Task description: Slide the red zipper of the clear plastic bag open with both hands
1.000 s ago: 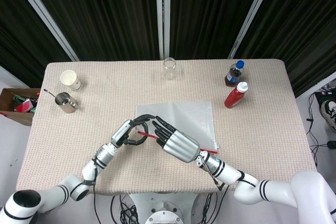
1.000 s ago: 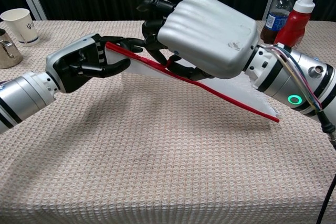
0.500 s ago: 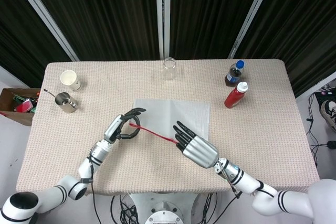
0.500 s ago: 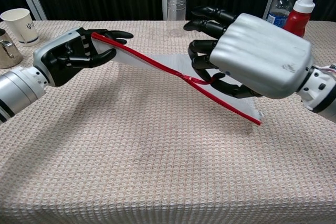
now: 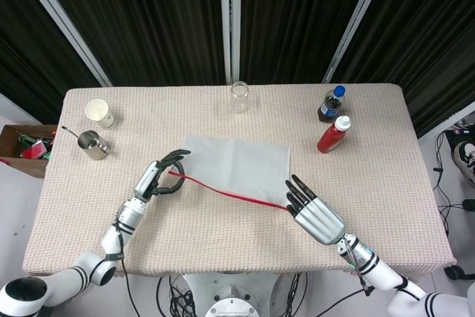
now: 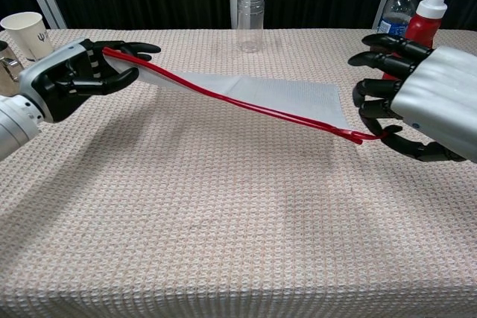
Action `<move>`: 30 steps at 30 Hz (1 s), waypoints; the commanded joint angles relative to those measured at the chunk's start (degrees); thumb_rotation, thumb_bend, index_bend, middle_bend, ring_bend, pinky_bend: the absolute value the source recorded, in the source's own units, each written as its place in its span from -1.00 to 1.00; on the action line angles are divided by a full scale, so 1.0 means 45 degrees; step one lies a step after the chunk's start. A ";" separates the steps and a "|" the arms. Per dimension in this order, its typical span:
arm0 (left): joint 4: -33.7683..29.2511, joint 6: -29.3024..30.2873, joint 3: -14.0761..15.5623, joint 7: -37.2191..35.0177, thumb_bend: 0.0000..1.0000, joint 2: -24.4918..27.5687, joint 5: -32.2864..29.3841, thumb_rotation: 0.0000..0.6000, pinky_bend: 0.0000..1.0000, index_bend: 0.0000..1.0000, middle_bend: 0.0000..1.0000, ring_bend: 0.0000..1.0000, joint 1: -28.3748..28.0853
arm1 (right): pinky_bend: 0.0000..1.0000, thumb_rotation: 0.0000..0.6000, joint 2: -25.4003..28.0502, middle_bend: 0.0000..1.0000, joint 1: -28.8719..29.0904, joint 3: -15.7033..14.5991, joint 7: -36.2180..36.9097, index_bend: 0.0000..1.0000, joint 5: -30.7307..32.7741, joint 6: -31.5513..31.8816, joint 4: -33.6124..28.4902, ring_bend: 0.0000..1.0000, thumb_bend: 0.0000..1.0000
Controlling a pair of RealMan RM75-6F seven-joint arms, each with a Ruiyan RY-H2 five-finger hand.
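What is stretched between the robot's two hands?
The red zipper of the clear plastic bag runs from left hand to right hand, clearest in the chest view.

One clear plastic bag [image 5: 236, 164] with one red zipper [image 5: 230, 191] lies on the beige woven table [image 5: 386, 154]. Two robot hands reach over the table: one left hand [image 5: 158, 177] and one right hand [image 5: 315, 212]. Two bottles stand near the far right corner: one dark soda bottle with a blue cap [image 5: 332, 103] and one red squeeze bottle with a white cap [image 5: 333, 134]. One clear glass jar [image 5: 239, 97] stands at the far edge. Near the far left corner stand one white paper cup [image 5: 99, 113] and one small metal mug [image 5: 92, 145]. One cardboard box [image 5: 21, 148] sits off the left edge.
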 commanded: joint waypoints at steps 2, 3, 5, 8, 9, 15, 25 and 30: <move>-0.0036 0.0012 0.0027 0.0141 -0.09 -0.0016 -0.0008 1.00 -0.69 0.27 -0.61 -0.78 0.0147 | -1.00 1.00 0.0193 -0.34 -0.0426 0.0001 0.0283 1.00 0.0190 0.0266 0.0257 -0.81 0.18; -0.0066 0.0017 0.0044 0.0137 -0.09 -0.0005 0.0022 1.00 -0.69 0.27 -0.61 -0.78 0.0166 | -1.00 1.00 0.0201 -0.34 -0.0488 0.0043 0.0376 1.00 0.0191 0.0323 0.0296 -0.81 0.18; -0.0083 0.0046 0.0043 0.0251 -0.09 -0.0024 0.0045 1.00 -0.69 0.27 -0.61 -0.78 0.0196 | -1.00 1.00 0.0201 -0.35 -0.0531 0.0102 0.0519 1.00 0.0163 0.0350 0.0321 -0.81 0.18; -0.0062 0.0090 0.0132 0.0964 -0.08 -0.0053 0.0175 1.00 -0.69 0.26 -0.61 -0.78 0.0219 | -1.00 1.00 0.0378 -0.49 -0.0582 0.0142 0.0495 0.66 0.0427 -0.0117 -0.0046 -0.91 -0.07; -0.0017 0.0092 0.0198 0.1456 -0.08 -0.0055 0.0245 1.00 -0.69 0.24 -0.61 -0.78 0.0222 | -1.00 1.00 0.0467 -0.57 -0.0610 0.0177 0.0281 0.44 0.0614 -0.0365 -0.0268 -0.94 -0.20; -0.0525 -0.0189 0.0537 0.7444 -0.50 0.0488 0.0291 1.00 -0.70 -0.42 -0.82 -0.79 0.0421 | -1.00 1.00 0.0921 -0.94 -0.0710 0.0515 -0.0564 -1.00 0.1541 -0.1398 -0.1834 -1.00 -0.89; -0.5133 0.1211 -0.0034 1.5937 -0.62 0.4129 -0.1358 1.00 -0.70 -0.57 -0.84 -0.79 0.2131 | -0.88 1.00 0.2227 -0.84 -0.1336 0.1291 0.0971 -1.00 0.2506 -0.0668 -0.3593 -1.00 -0.76; -0.6226 0.2327 0.0034 1.8195 -0.63 0.5653 -0.1918 1.00 -0.70 -0.57 -0.83 -0.79 0.3248 | -0.88 1.00 0.3498 -0.87 -0.1920 0.1220 0.3019 -1.00 0.3365 -0.0655 -0.4543 -1.00 -0.65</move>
